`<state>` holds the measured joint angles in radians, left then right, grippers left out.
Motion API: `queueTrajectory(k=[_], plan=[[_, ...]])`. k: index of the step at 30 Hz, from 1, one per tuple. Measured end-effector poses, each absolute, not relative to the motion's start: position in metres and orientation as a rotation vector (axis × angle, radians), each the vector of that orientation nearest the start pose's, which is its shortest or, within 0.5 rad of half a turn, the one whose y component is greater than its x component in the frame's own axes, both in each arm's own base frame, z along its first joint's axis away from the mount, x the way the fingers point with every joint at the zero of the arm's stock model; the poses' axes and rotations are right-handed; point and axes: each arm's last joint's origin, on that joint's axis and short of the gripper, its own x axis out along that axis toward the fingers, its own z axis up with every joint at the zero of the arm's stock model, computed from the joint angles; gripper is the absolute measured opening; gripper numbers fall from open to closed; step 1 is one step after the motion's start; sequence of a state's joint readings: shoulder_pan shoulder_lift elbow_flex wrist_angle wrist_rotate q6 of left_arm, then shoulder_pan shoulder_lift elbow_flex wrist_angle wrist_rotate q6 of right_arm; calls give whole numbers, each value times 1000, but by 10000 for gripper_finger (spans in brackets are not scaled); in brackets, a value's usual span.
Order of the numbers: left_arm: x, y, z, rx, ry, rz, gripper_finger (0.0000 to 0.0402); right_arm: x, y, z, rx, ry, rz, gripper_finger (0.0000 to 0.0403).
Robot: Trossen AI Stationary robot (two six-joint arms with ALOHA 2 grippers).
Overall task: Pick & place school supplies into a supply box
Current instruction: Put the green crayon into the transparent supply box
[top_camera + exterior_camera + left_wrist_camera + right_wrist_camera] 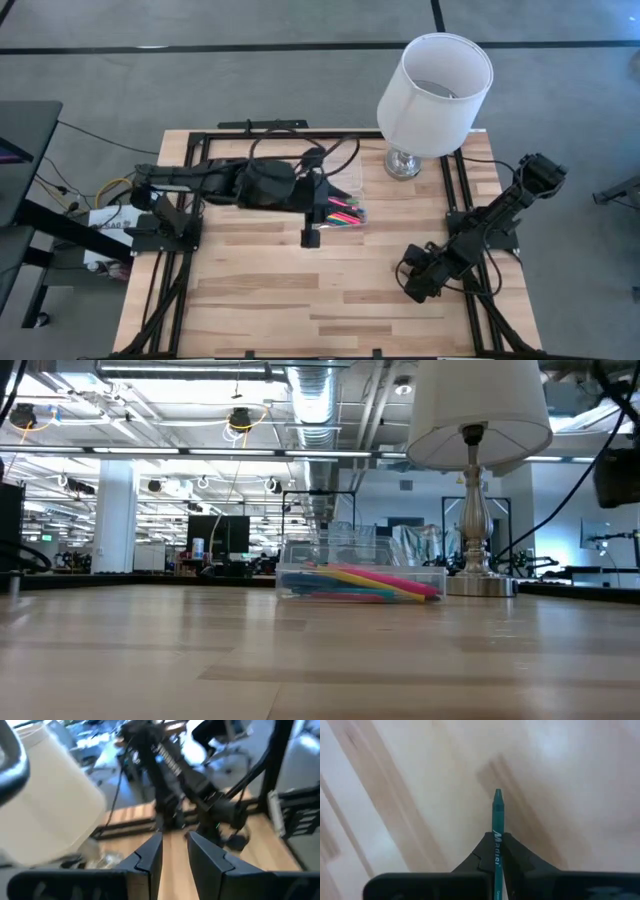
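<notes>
The supply box point(348, 207), a clear case, sits on the table's far middle with pink, yellow and green pens in it point(362, 582). My left gripper point(322, 198) hovers over the box's left part. It is open with nothing between its fingers point(175, 837) and faces the right arm. My right gripper point(412, 288) is low over the table's near right and is shut on a teal-green pen point(497, 815). My right gripper pinches the teal-green pen's barrel point(497, 844) between its two fingertips. The fingers slant steeply down at the table and the pen lies along them. Its pointed end point(498, 795) sticks out past the fingertips toward the wood; whether it touches the table I cannot tell.
A lamp with a large white shade point(436, 92) on a chrome base point(403, 163) stands at the far right, close beside the box point(480, 420). Bare wood lies across the table's near half point(300, 300). Black frame rails run along the table's sides point(160, 290).
</notes>
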<state>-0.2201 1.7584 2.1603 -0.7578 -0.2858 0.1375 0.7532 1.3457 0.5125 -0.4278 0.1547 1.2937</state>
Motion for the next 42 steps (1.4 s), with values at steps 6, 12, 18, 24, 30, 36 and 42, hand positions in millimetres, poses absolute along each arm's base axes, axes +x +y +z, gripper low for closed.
queueTrajectory(k=[6,12,18,24,30,36,42], plan=[[378,-45,454,189,345,-43,86,161,124,129,547,1184,-260,2],[392,-23,411,138,421,-105,86,174,114,132,563,1150,-239,1],[374,10,397,107,382,-72,86,185,103,134,554,1117,-230,1],[329,50,381,63,398,101,86,194,87,134,545,1111,-229,1],[286,76,344,-24,465,317,86,208,74,139,524,1041,-160,1],[258,86,301,-80,475,402,86,232,59,162,427,951,-80,1],[244,90,260,-156,486,451,86,258,36,196,275,824,-40,1]])
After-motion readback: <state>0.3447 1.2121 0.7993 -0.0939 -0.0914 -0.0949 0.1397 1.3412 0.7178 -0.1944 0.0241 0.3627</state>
